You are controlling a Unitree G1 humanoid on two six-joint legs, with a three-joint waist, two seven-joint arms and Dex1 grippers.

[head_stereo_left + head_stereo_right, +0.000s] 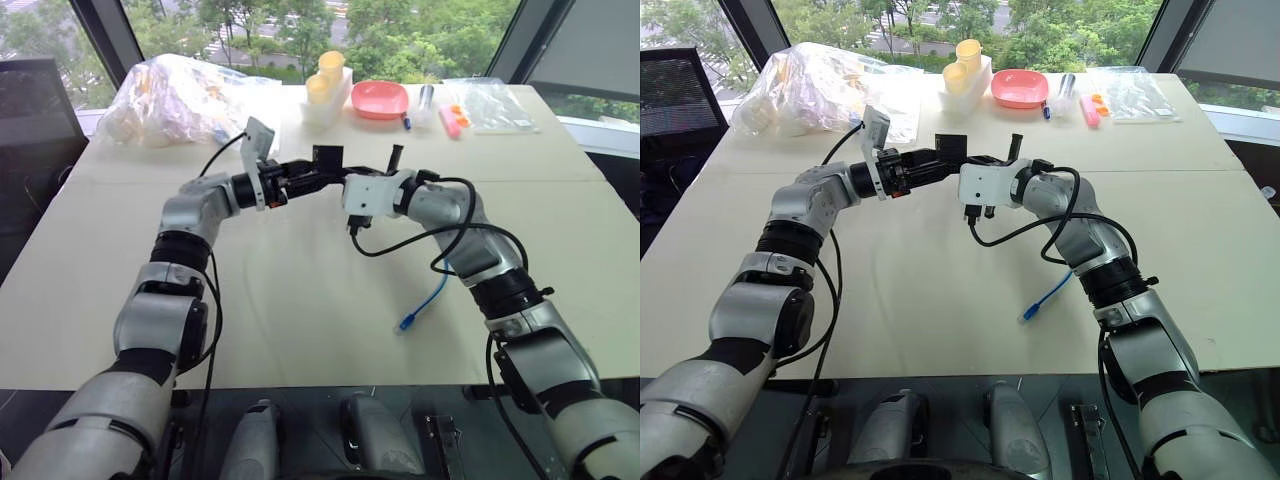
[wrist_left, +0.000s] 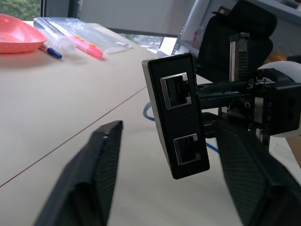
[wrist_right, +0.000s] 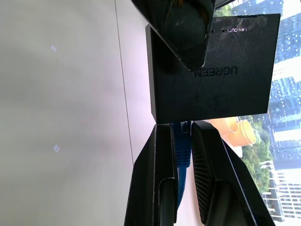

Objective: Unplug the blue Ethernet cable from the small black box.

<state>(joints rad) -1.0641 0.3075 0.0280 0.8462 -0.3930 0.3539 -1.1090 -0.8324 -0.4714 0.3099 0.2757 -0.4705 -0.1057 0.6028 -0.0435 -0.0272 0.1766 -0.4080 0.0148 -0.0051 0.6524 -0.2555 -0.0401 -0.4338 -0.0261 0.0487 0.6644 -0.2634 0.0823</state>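
One small black box with two ports hangs above the table between the left claw's part-spread fingers. The right claw pinches one blue Ethernet cable at the box's edge.

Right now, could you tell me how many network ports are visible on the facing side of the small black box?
2: an upper port and a lower port on the small matte black plastic box. Other sides may hide more.
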